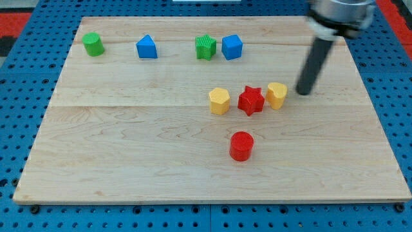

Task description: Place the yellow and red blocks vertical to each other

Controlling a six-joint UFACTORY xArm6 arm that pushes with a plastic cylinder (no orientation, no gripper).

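A yellow hexagonal block (219, 101), a red star block (251, 100) and a second yellow block (277, 95) lie in a row near the board's middle right, the star touching or nearly touching the right yellow one. A red cylinder (241, 145) stands below them, apart. My tip (302, 92) rests on the board just to the right of the right yellow block, a small gap away, touching no block.
Along the view's top stand a green cylinder (93, 44), a blue block with a peaked top (147, 47), a green block (205, 47) and a blue block (232, 47) side by side. The wooden board (129, 142) lies on a blue pegboard.
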